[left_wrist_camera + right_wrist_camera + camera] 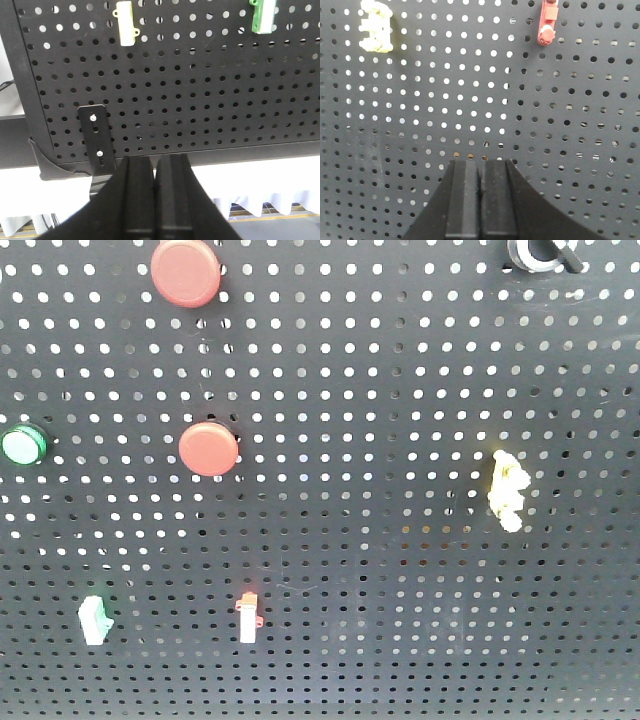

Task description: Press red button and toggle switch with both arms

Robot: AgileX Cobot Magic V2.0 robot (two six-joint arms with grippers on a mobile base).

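Note:
In the front view, the larger red button (pixel 185 270) sits at the top left of the black pegboard (pixel 380 420). The toggle switch (pixel 540 252), a silver-ringed knob with a black lever, is cut off at the top right edge. Neither shows in the wrist views, and no gripper shows in the front view. My left gripper (pixel 156 161) is shut and empty, facing the board's lower edge. My right gripper (pixel 480 164) is shut and empty, well back from the board's face.
A smaller red button (pixel 208 448), a green button (pixel 22 444), a yellow lever (pixel 508 490) (pixel 376 26) and two white rocker switches (pixel 95 620) (pixel 248 615) are on the board. The left wrist view shows rockers (pixel 126 22) (pixel 262 15) and a bracket (pixel 95 135); the right shows a red-tipped rocker (pixel 547 22).

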